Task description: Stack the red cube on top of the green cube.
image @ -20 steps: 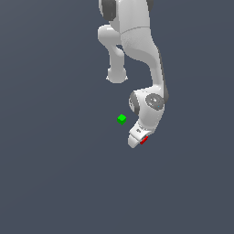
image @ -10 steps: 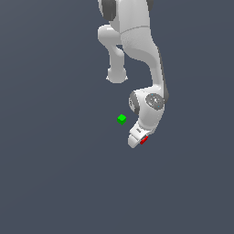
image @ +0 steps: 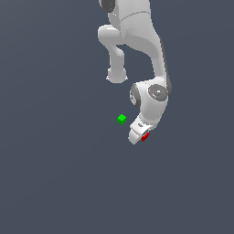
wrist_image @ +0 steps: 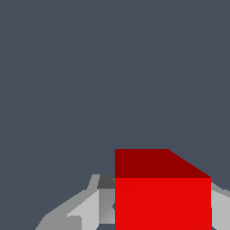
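Looking down through the exterior view, I see my gripper [image: 139, 135] clenched on the red cube [image: 145, 136], which fills the wrist view [wrist_image: 162, 197] between the fingers [wrist_image: 85, 209]. At its ten o'clock, nearby but apart, the green cube [image: 121, 119] rests on the bench [image: 55, 173].

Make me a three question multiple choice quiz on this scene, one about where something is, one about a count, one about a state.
1. In the exterior view, the green cube lies where, relative to the pincer?
A. to its left, apart
B. under it
C. to its right, touching
2. How many cubes show?
A. one
B. two
C. four
3. The red cube is
A. stacked on the green one
B. far from the arm
C. between the pincer's fingers

Answers: 1 A, bare floor separates them. 2 B, one green, one red. 3 C, the wrist view shows grey fingers flanking it.
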You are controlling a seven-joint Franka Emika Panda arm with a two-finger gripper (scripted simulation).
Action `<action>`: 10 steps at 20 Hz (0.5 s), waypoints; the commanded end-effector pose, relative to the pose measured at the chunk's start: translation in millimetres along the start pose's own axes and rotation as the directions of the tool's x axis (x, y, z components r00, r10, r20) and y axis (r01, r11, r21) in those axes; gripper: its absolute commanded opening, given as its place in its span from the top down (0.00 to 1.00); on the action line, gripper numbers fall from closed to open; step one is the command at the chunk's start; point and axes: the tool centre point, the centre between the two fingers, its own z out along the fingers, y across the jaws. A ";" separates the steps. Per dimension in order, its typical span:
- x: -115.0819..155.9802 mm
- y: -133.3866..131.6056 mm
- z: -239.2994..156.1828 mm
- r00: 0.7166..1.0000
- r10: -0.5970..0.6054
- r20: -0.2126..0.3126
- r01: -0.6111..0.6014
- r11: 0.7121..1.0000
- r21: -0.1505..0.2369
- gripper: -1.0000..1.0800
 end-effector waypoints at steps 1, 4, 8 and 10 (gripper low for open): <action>0.2 -0.1 -18.9 1.000 0.000 -0.001 0.000 1.000 -0.001 1.00; 0.2 -0.2 -37.5 1.000 0.000 -0.001 0.000 1.000 -0.001 1.00; 0.7 -0.1 -54.0 1.000 -0.001 -0.002 0.001 1.000 -0.001 1.00; 1.0 0.0 -58.2 1.000 -0.001 -0.002 0.001 1.000 -0.001 1.00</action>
